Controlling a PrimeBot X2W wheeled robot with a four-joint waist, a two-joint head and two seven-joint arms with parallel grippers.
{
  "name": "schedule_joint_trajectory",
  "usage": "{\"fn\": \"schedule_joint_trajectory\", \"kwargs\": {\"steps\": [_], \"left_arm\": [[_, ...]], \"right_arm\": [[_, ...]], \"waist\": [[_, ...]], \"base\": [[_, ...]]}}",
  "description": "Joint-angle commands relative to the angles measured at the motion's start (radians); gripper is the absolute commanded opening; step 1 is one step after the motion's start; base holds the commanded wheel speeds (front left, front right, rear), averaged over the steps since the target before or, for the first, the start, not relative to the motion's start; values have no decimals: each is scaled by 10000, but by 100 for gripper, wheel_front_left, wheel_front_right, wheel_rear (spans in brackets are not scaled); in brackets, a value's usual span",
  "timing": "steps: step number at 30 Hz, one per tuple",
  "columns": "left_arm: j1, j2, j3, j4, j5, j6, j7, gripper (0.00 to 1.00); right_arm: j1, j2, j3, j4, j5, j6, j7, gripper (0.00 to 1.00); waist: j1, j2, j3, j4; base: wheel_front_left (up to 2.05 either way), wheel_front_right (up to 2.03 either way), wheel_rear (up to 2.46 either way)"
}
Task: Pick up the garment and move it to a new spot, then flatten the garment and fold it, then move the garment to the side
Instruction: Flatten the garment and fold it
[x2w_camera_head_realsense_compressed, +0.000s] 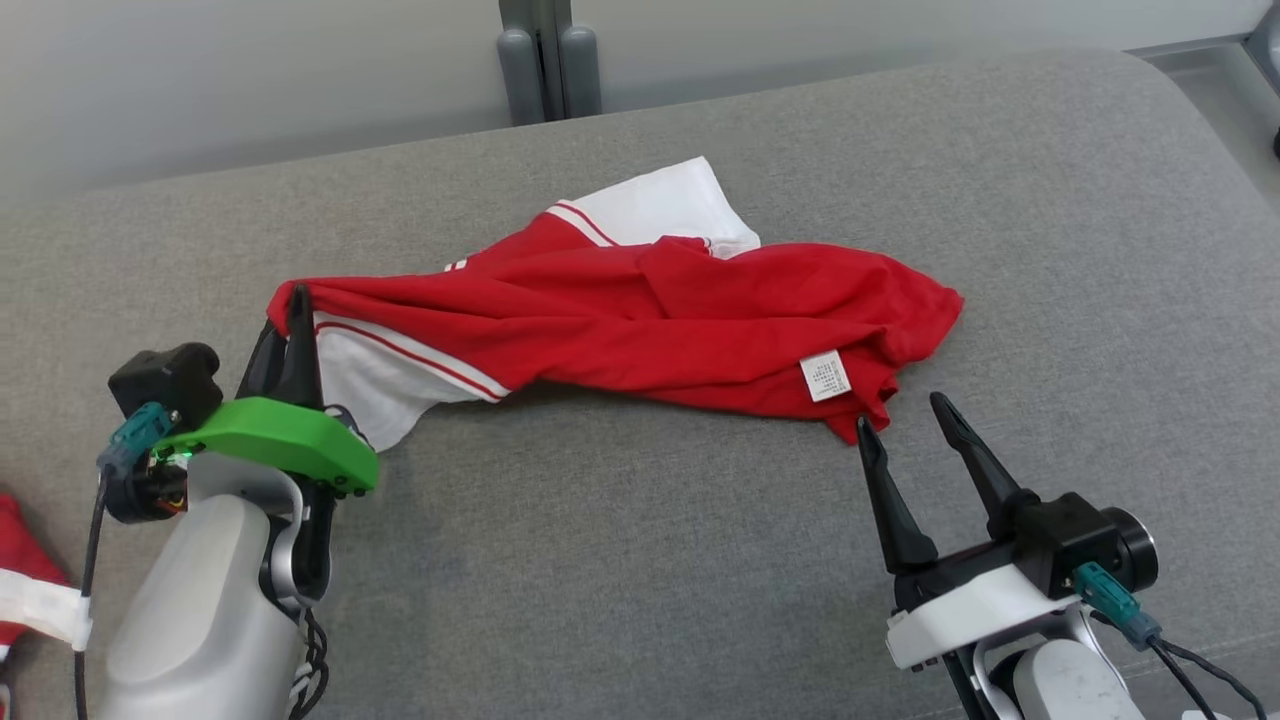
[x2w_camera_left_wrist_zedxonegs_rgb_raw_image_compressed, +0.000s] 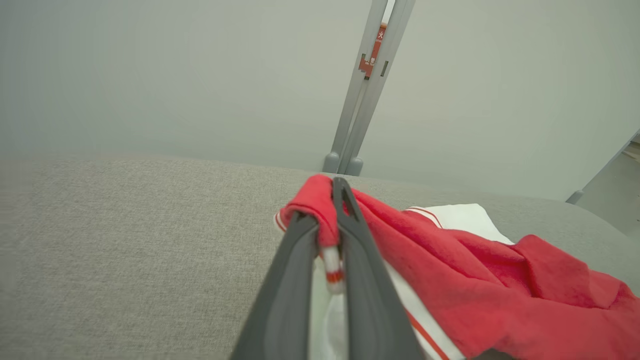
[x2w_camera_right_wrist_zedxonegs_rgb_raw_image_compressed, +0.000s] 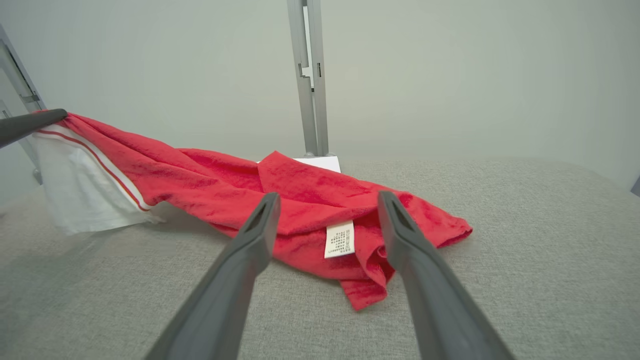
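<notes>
The garment (x2w_camera_head_realsense_compressed: 640, 310) is a red shirt with white sleeves and red stripes, lying crumpled across the grey cushion (x2w_camera_head_realsense_compressed: 640, 560). My left gripper (x2w_camera_head_realsense_compressed: 297, 300) is shut on its left end and holds that end lifted, so a white sleeve (x2w_camera_head_realsense_compressed: 375, 385) hangs below it. In the left wrist view the red cloth (x2w_camera_left_wrist_zedxonegs_rgb_raw_image_compressed: 320, 210) is pinched between the fingers. My right gripper (x2w_camera_head_realsense_compressed: 905, 412) stands open just in front of the garment's right end, near its white label (x2w_camera_head_realsense_compressed: 826, 376). The right wrist view shows the label (x2w_camera_right_wrist_zedxonegs_rgb_raw_image_compressed: 339, 239) between the spread fingers, which touch nothing.
The grey cushion's far edge meets a pale wall with a grey post (x2w_camera_head_realsense_compressed: 548, 60). Another red and white piece of cloth (x2w_camera_head_realsense_compressed: 30, 590) lies at the lower left edge.
</notes>
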Motion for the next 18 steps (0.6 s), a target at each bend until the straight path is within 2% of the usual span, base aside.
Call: {"fn": "schedule_joint_trajectory", "kwargs": {"steps": [1, 4, 5, 6, 7, 8, 12, 18], "left_arm": [[182, 177, -52, -223, 93, 69, 114, 0], [392, 304, -146, -443, 179, 159, 290, 0], [389, 297, -191, -440, 232, 142, 256, 12], [371, 338, -235, -340, 427, 237, 197, 33], [341, 383, -297, -236, 639, 312, 141, 50], [296, 397, -337, -124, 890, 437, 56, 100], [505, 237, 42, -526, 2017, 891, -21, 100], [2316, -312, 1393, -2283, 3204, 1351, -3, 100]], "right_arm": [[130, -18, -20, 20, -109, -10, -1, 100], [158, -34, 47, 63, -124, -10, -1, 100], [158, -37, 47, 62, -128, -12, -1, 100], [153, -36, 71, 65, -115, -12, -1, 100], [149, -33, 107, 79, -89, -12, -1, 100], [150, -32, 136, 90, -74, -10, -1, 100], [129, -32, 202, 95, -16, -10, -1, 100], [188, -61, 23, -19, 18, -10, -1, 100]], "waist": [[0, 0, -129, 153], [0, 0, -120, 218], [0, 0, -109, 237], [0, 0, -102, 252], [0, 0, -101, 258], [0, 0, -115, 262], [0, 0, -132, 231], [0, 0, -114, 237]], "base": [[0, 0, 0], [0, 0, 0], [0, 0, 0], [0, 0, 0], [0, 0, 0], [0, 0, 0], [0, 0, 0], [0, 0, 0]]}}
